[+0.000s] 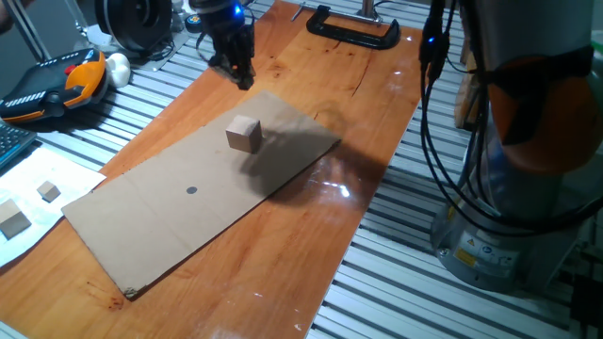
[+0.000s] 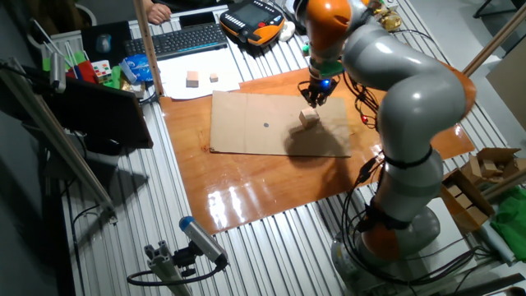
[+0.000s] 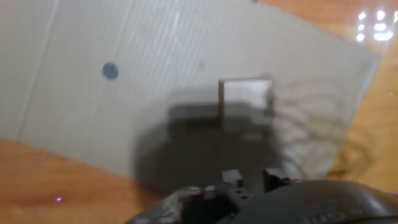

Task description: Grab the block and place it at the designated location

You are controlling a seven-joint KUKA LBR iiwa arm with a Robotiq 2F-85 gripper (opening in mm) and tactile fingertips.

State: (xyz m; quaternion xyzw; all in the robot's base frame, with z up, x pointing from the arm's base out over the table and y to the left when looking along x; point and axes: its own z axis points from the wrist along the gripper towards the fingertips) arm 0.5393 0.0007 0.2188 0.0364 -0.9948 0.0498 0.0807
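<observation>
The black two-finger gripper (image 1: 241,75) hangs above the desk; whether its fingers are apart cannot be told. The light-tan wooden cube (image 1: 244,134) sits centre-frame near the brown cardboard sheet's (image 1: 141,235) far edge, with open cardboard toward the small dark round dot (image 1: 191,190) at lower left.

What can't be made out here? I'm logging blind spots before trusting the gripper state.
- Gripper opening: too small and dark in both fixed views; cropped by the bottom edge in the hand view.
- Block: blurred in the hand view, its lower faces lost in shadow.
- Gripper's height above the cardboard sheet: unclear.
</observation>
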